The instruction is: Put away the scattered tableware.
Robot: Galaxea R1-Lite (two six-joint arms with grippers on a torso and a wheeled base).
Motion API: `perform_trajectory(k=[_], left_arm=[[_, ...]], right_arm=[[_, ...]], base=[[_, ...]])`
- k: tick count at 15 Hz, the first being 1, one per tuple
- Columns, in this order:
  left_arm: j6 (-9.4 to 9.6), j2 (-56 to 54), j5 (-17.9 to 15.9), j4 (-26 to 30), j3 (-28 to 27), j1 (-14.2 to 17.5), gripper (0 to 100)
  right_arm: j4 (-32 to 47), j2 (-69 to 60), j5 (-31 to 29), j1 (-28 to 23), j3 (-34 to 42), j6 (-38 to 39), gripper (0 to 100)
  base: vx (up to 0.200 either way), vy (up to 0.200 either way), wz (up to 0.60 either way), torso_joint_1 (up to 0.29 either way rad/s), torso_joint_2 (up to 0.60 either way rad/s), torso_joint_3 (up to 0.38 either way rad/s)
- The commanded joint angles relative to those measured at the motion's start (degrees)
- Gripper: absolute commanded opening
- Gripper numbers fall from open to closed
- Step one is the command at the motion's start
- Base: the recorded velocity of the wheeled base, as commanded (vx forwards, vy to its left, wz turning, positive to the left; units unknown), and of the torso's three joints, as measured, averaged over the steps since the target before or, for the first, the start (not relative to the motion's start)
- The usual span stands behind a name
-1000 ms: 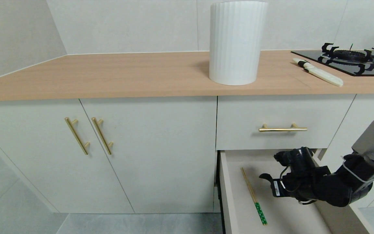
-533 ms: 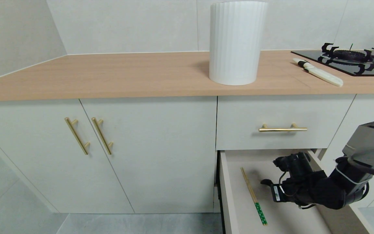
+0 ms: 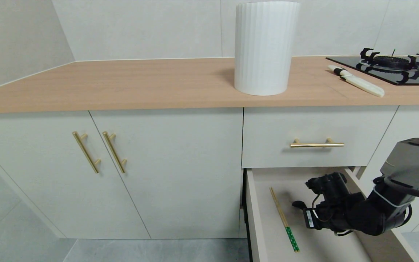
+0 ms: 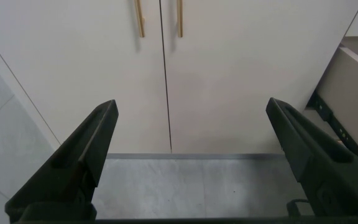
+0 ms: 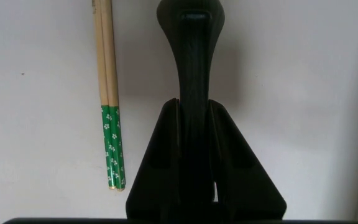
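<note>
Head view, placing step: right gripper (image 3: 306, 210) down inside the open lower drawer (image 3: 254, 214), clamped shut on a dark spoon (image 3: 298, 204), bowl end pointing toward the chopsticks (image 3: 284, 220). Same in right wrist view: fingers closed tight on the dark spoon (image 5: 191, 56) handle, chopsticks (image 5: 107, 99) flat on the drawer floor just beside it, not touching. Spoon-to-floor contact: cannot tell. Left gripper (image 4: 188, 130) wide open, holding nothing, down low facing the cabinet doors (image 4: 166, 74), apart from the drawer. Still out on the counter (image 3: 140, 82): a pale knife (image 3: 357, 81) near the stove (image 3: 391, 65), right of the white ribbed canister (image 3: 264, 47). Judged part-done: chopsticks in, spoon about to go in, knife left. Next, probably: open the fingers to lay the spoon beside the chopsticks without knocking them, then lift straight up, clear of the drawer wall and the closed drawer front above. Against a second ago: right arm lower and a bit further left into the drawer, spoon nearer the floor. Hardly any shift over the last half second. Chopsticks, knife, canister unmoved.
</note>
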Motion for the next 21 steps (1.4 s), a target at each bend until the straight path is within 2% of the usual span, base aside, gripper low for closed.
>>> perform_trajectory(k=[1, 4, 5, 14, 18, 21], left_arm=[[-0.01, 0.1, 0.0, 0.0, 0.0, 0.0, 100], [-0.01, 0.1, 0.0, 0.0, 0.0, 0.0, 100], [-0.01, 0.1, 0.0, 0.0, 0.0, 0.0, 100], [-0.01, 0.1, 0.0, 0.0, 0.0, 0.0, 100], [-0.01, 0.1, 0.0, 0.0, 0.0, 0.0, 100], [-0.01, 0.1, 0.0, -0.1, 0.0, 0.0, 100]], right_arm=[[-0.1, 0.1, 0.0, 0.0, 0.0, 0.0, 0], [-0.2, 0.2, -0.1, -0.2, 0.0, -0.1, 0], [-0.2, 0.2, -0.1, -0.2, 0.0, -0.1, 100], [-0.2, -0.3, -0.1, -0.1, 0.0, 0.0, 100], [1.0, -12.1, 1.1, -0.1, 3.2, -0.6, 100], [5.2, -20.1, 0.9, 0.3, 3.8, -1.4, 100]], base=[[0.0, 0.0, 0.0, 0.0, 0.0, 0.0], [0.0, 0.0, 0.0, 0.0, 0.0, 0.0], [0.0, 0.0, 0.0, 0.0, 0.0, 0.0], [0.0, 0.0, 0.0, 0.0, 0.0, 0.0], [0.0, 0.0, 0.0, 0.0, 0.0, 0.0], [0.0, 0.0, 0.0, 0.0, 0.0, 0.0]])
